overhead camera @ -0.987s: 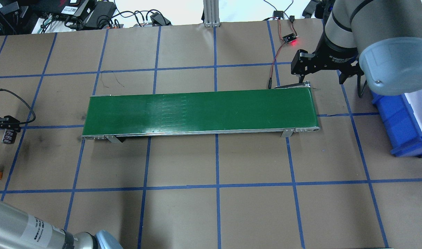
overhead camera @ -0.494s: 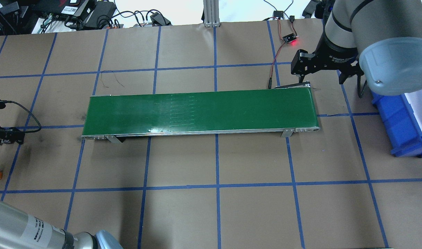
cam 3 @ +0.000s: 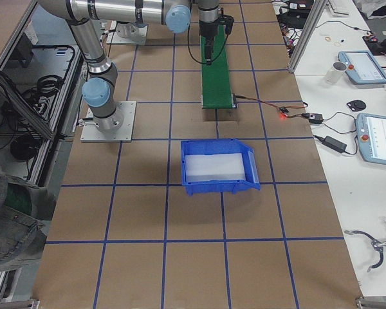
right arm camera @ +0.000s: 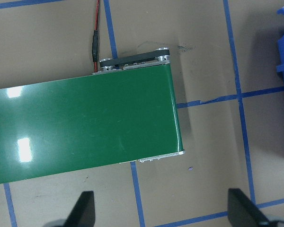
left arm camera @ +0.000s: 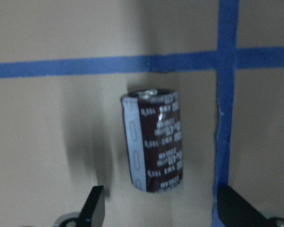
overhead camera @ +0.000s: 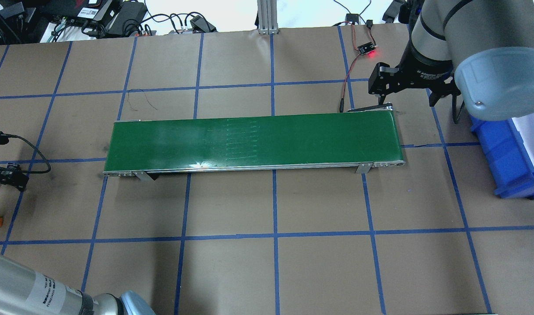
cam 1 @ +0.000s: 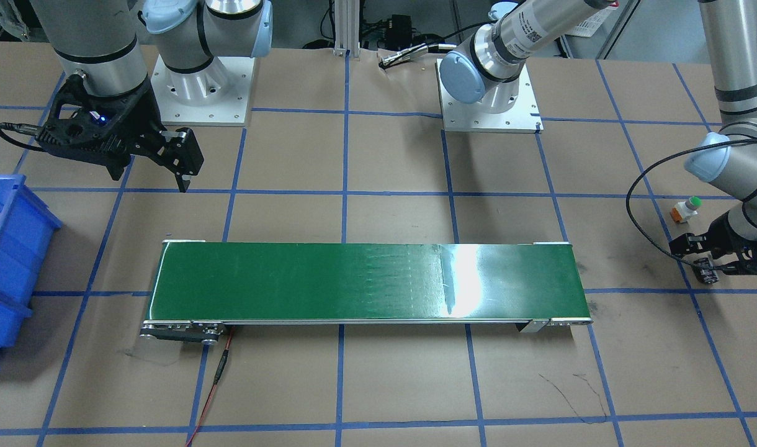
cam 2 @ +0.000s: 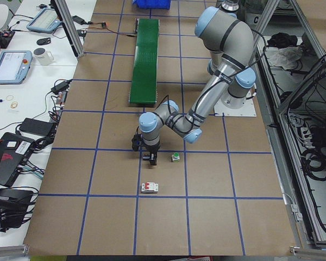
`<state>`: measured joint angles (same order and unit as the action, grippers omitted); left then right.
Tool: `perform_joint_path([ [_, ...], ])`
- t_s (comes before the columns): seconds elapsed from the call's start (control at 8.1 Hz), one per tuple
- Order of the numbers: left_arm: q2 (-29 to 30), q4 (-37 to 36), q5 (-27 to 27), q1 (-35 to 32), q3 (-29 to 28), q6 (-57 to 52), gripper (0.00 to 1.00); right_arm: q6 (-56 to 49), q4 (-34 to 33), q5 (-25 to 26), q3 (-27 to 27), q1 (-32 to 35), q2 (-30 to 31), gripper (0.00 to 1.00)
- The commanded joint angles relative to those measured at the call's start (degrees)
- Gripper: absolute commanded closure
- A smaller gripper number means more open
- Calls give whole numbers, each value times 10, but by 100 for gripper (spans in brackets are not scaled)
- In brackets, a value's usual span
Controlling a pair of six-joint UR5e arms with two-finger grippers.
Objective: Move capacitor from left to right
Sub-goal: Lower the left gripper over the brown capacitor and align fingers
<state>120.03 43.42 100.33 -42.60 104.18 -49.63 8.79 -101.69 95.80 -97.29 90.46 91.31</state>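
Observation:
The capacitor (left arm camera: 154, 140), a dark brown cylinder with a pale stripe and printing, lies on its side on the brown paper beside a blue tape cross. My left gripper (left arm camera: 165, 210) is open, with its fingertips apart just short of the capacitor and not touching it. The front-facing view shows the capacitor (cam 1: 704, 272) under that gripper (cam 1: 708, 256), past the conveyor's end. In the overhead view the left gripper (overhead camera: 6, 175) hides the capacitor. My right gripper (right arm camera: 163, 213) is open and empty above the other end of the green conveyor (right arm camera: 85, 127).
The green conveyor (overhead camera: 258, 140) runs across the table's middle. An orange-and-white button with a green cap (cam 1: 685, 208) and a white boxy part (cam 2: 149, 187) lie near the left gripper. A blue bin (overhead camera: 512, 162) stands beyond the conveyor's right end. A sensor board with a red light (overhead camera: 367, 49) lies behind.
My left gripper has moved over the capacitor, which showed beside it in the overhead view a second ago and is now covered. The marks on the belt have shifted right. The right arm has not moved.

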Motion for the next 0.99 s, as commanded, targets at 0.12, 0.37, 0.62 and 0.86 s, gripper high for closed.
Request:
perform_joint_path([
  [0.12, -11, 69, 35, 1, -6, 5, 13, 0, 0, 0, 0, 0, 0, 0],
  [0.37, -30, 82, -7, -2, -34, 18, 12, 0, 0, 0, 0, 0, 0, 0],
  [0.62, -42, 78, -65, -6, -52, 48, 12, 0, 0, 0, 0, 0, 0, 0],
  [0.86, -36, 34, -108, -4, -51, 49, 16, 0, 0, 0, 0, 0, -1, 0],
])
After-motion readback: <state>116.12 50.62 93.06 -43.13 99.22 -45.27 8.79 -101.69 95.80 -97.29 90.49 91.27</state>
